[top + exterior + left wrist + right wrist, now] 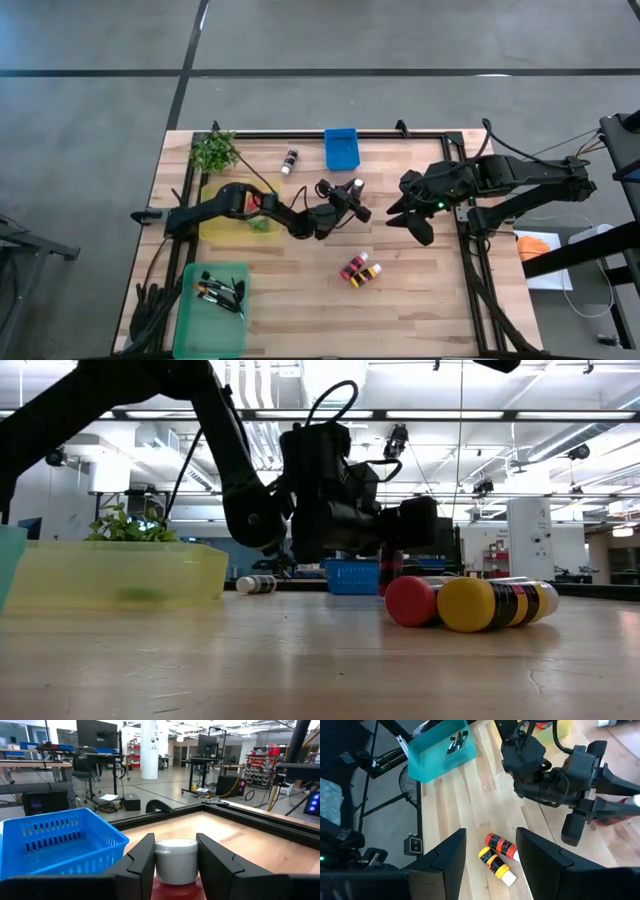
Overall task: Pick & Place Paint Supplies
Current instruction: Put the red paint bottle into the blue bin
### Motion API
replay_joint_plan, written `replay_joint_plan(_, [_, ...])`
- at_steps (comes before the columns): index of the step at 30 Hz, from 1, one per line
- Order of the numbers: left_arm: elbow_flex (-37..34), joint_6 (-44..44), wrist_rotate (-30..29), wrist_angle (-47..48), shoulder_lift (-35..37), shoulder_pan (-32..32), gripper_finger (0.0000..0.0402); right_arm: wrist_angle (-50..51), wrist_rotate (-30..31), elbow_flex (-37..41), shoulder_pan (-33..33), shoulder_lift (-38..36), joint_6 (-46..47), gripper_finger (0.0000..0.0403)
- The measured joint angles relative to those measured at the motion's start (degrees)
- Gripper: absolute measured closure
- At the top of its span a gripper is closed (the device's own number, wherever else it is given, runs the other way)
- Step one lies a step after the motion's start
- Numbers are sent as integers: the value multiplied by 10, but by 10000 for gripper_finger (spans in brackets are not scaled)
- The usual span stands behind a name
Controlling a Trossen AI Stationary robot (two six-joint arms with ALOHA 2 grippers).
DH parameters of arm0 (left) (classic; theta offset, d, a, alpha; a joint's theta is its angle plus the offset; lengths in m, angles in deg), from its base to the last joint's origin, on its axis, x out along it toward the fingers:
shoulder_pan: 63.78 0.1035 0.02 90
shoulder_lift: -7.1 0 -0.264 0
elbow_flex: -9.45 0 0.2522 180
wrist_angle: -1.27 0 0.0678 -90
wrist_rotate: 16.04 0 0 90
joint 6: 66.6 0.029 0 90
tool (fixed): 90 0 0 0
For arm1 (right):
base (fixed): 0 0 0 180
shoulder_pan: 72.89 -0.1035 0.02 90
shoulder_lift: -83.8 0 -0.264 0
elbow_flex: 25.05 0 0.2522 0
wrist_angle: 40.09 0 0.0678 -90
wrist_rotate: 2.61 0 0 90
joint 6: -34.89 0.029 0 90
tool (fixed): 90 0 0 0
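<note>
Between the left gripper's fingers: a red paint bottle point(175, 865) with a white cap, the left gripper point(175, 862) closed on it with both fingers point(142, 865) pressed to the cap's sides.
Left wrist view only: the clamped cap seen close, and the blue basket point(55, 842) just ahead of the gripper and to one side, near the table's far rim point(250, 815).
High view only: the left gripper point(352, 192) sits mid-table with the bottle end on; the blue basket point(341, 148) lies beyond it at the far edge.
Right gripper: the right gripper point(415, 222) hangs just beside the left one, fingers point(445, 855) apart and holding nothing.
Below the right gripper: two bottles lying side by side and touching, a red bottle point(501, 845) and a yellow bottle point(495, 865) with white caps, clear of both grippers.
Low view only: those same two, red and yellow, lie with their bottoms to the camera on the wood.
Behind the left arm: a yellow tray point(220, 222), a green bin point(212, 305) with thin dark brushes point(218, 292).
Toward the table's far edge: a black paint bottle point(289, 161) lying alone, and a potted plant point(214, 151) at the far corner.
</note>
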Motion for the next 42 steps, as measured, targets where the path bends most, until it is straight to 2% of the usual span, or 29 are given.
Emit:
replay_joint_plan(9, [1,-61,4,42,2,-13,277,-1,0,0,0,0,-5,232])
replay_joint_plan(16, [-1,-87,6,88,-1,-13,214,-1,0,0,0,0,-7,232])
replay_joint_plan(23, [-1,-99,10,92,1,-17,204,-1,0,0,0,0,-11,232])
replay_joint_plan(28, [-1,-95,43,84,32,-22,203,-2,1,0,0,0,-12,232])
replay_joint_plan(32, [-1,-52,71,106,91,-34,202,-5,22,0,0,0,-8,232])
replay_joint_plan(34, [-1,-32,75,169,134,-41,202,-5,37,0,1,0,-6,232])
replay_joint_plan(36, [-1,-31,75,273,185,-47,202,-2,45,2,6,0,-6,232])
replay_joint_plan(42, [0,-110,74,666,341,-50,201,0,30,44,26,-1,-41,232])
